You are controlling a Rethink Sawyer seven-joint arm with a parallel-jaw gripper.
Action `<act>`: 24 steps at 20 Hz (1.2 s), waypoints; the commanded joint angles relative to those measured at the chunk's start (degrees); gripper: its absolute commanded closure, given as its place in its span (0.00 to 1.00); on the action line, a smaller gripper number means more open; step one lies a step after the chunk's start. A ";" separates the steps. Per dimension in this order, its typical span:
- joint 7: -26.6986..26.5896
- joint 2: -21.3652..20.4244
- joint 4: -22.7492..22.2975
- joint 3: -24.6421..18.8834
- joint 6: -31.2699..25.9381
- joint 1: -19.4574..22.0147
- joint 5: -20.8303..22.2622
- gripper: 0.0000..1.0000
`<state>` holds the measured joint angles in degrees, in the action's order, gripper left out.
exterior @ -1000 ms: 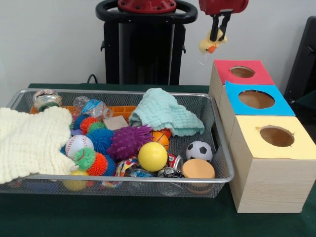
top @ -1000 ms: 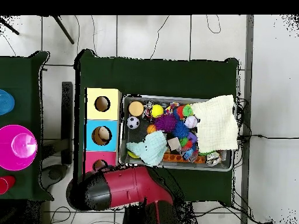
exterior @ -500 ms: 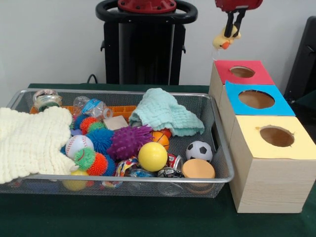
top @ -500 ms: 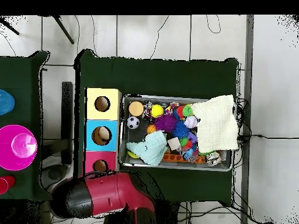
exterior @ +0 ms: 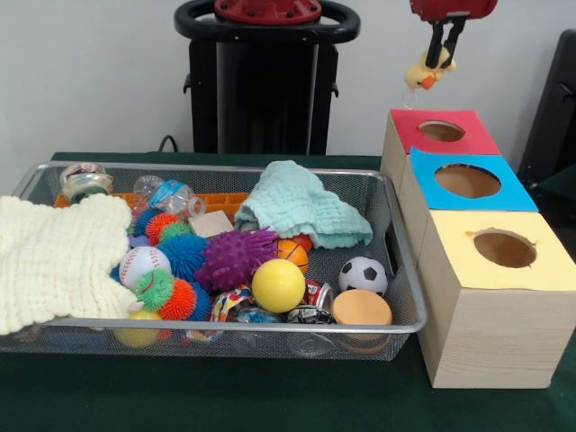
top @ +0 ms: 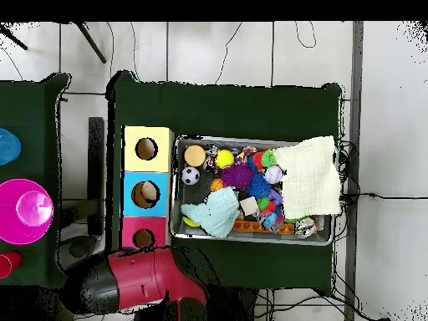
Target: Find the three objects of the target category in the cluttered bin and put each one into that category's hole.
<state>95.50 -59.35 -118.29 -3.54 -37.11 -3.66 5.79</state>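
- The tool (exterior: 443,49) hangs at the top of the front view, its two dark fingers clamped together on a small yellow duck (exterior: 423,72) with an orange beak.
- The duck dangles in the air above the red box, well clear of its top.
- The hole (exterior: 442,131) is the round cut-out in the red face of the box farthest from the front camera; I cannot see anything in it.
- Next in the row come a blue-faced box (exterior: 467,181) and a yellow-faced box (exterior: 504,248), all three touching side to side on the green tabletop (exterior: 225,400).
- In the overhead view the red and black arm (top: 134,280) lies just below the red box, and the tool itself is hidden under it.
- The bin (exterior: 409,310) sits just beside the boxes, on their left in the front view.
- A cream cloth (exterior: 49,261) drapes over the bin's left end and hangs past the rim.
- A mint cloth (exterior: 301,207) lies bunched near the bin's far right.
- Between the cloths lie a purple spiky ball (exterior: 234,258), a blue spiky ball (exterior: 184,255), a baseball (exterior: 144,264) and a yellow ball (exterior: 278,285).
- A small football (exterior: 363,274) and an orange disc (exterior: 361,309) lie near the bin's front right corner.
- The overhead view shows a pink round lid (top: 25,209) on another surface beyond the boxes.
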 commanded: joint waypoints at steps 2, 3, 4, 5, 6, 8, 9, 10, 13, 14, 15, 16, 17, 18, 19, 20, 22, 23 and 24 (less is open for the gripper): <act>15.21 5.16 4.43 1.57 2.84 -0.43 -3.02 1.00; 15.40 5.58 4.89 1.72 3.16 -0.72 -3.08 1.00; 15.38 5.78 5.16 1.91 3.35 -0.90 -3.04 1.00; 15.59 6.44 5.94 2.13 3.59 -1.25 -2.85 1.00; 15.60 6.63 6.23 2.28 3.50 -1.37 -2.86 1.00; 15.75 7.42 7.11 2.52 3.41 -1.79 -2.96 1.00; 15.69 7.70 7.46 2.59 3.33 -1.88 -3.04 1.00; 15.59 7.77 7.55 2.61 3.32 -1.89 -3.11 1.00; 15.49 8.38 9.16 2.68 2.18 -1.99 -3.46 1.00; 15.51 8.46 9.57 2.82 1.81 -2.11 -3.49 1.00; 15.82 8.57 10.24 3.09 1.08 -2.46 -3.52 1.00; 15.83 8.61 10.66 3.21 0.69 -2.60 -3.51 1.00; 15.99 8.67 11.15 3.33 0.16 -2.87 -3.57 1.00; 16.00 8.73 11.46 3.37 -0.17 -2.96 -3.68 1.00; 16.44 9.04 11.97 3.45 -0.41 -3.52 -3.81 1.00; 16.48 9.23 12.24 3.52 -0.50 -3.64 -3.90 1.00; 16.70 9.75 12.49 3.67 -0.07 -4.12 -4.13 1.00; 16.74 9.82 12.51 3.71 0.11 -4.35 -4.29 1.00; 16.64 9.93 12.57 3.73 0.13 -4.41 -4.47 1.00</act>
<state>97.31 -51.81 -110.32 -0.16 -36.82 -7.46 4.37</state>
